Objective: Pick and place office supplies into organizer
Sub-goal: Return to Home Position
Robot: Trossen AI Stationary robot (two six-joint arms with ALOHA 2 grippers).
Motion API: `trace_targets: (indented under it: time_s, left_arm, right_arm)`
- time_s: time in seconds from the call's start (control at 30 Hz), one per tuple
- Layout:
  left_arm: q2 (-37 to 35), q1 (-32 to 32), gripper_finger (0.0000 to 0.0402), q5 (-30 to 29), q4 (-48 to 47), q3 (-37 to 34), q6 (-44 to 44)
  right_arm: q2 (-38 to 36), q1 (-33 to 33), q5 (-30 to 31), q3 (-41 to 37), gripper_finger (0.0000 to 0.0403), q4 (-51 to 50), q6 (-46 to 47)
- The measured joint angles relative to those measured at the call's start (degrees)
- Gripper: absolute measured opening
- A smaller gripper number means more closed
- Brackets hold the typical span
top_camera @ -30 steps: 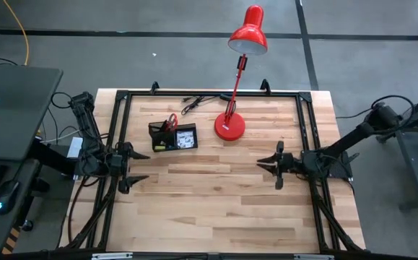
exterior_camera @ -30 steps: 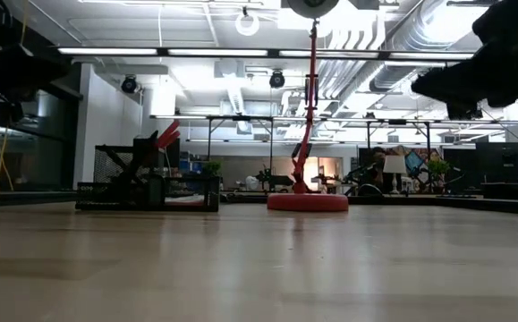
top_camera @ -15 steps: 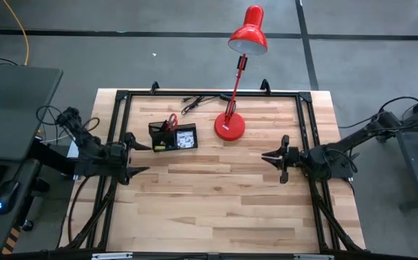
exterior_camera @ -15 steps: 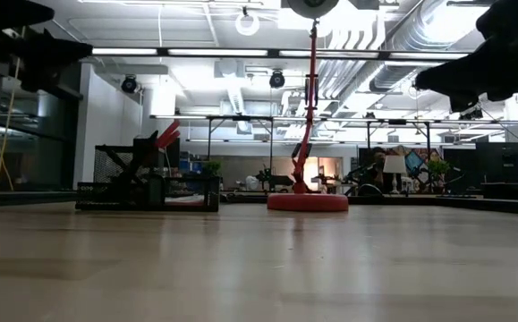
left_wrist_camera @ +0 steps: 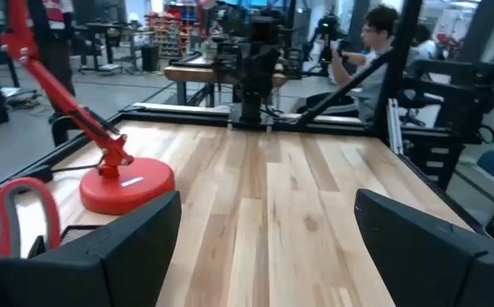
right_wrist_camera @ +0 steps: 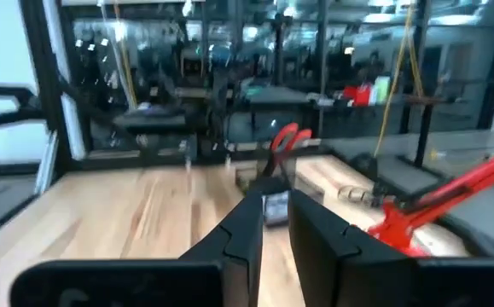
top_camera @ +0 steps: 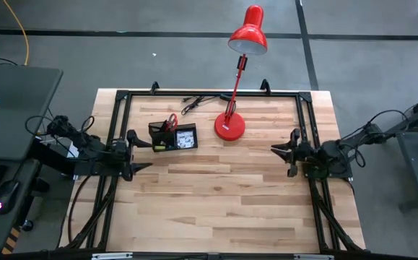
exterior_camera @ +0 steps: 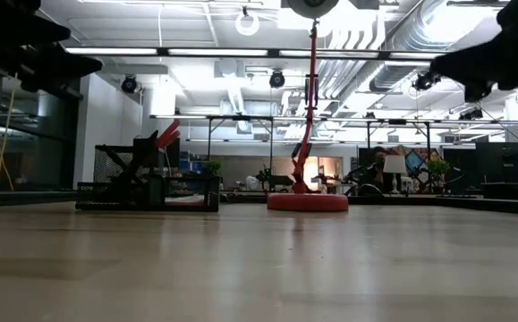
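The black organizer (top_camera: 172, 136) stands on the table's far left part. Red-handled scissors (top_camera: 170, 121) stick up out of its cup section, and a white-grey packet (top_camera: 186, 139) lies in its tray section. The low view shows the organizer (exterior_camera: 147, 184) with the scissors' handles (exterior_camera: 167, 134) above it. My left gripper (top_camera: 139, 152) hovers open near the left edge, just in front of the organizer, pointing level across the table; its wrist view shows the fingers of my left gripper (left_wrist_camera: 264, 256) wide apart with nothing between. My right gripper (top_camera: 279, 153) hovers nearly shut near the right edge.
A red desk lamp stands with its round base (top_camera: 229, 128) right of the organizer, its head (top_camera: 248, 32) beyond the far edge. A black cable (top_camera: 194, 105) lies by the far edge. A black frame (top_camera: 209, 94) rims the table. Bare wood fills the middle and near part.
My left gripper has moved a little toward the far side, still pointing straight across the table, and has risen a little. My right gripper has drawn back toward the table's right edge and risen slightly. Nothing on the table has moved.
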Motion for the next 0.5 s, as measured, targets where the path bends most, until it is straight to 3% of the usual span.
trace_targets:
  time_s: [0.07, 0.17, 0.27, 0.5]
  left_arm:
    - [0.00, 1.48, 0.0337, -0.71, 0.00, -0.02, -1.14]
    - [0.00, 3.94, 0.0337, -3.34, -0.22, 0.00, -2.21]
    - [0.00, 6.37, 0.0337, -2.02, -0.39, 0.00, -1.68]
    - [0.00, 11.22, 0.0337, 0.21, -3.38, -0.01, -0.28]
  right_arm:
    - [0.26, 0.02, 1.16, 0.60, 0.0053, -1.62, -1.33]
    - [0.10, 0.00, 7.51, 1.55, 0.0053, -3.07, 0.05]
    - [0.26, 0.00, 12.22, 1.60, 0.0050, -5.78, 1.71]
    - [0.24, 0.22, 13.13, 1.62, 0.0047, -5.92, 0.26]
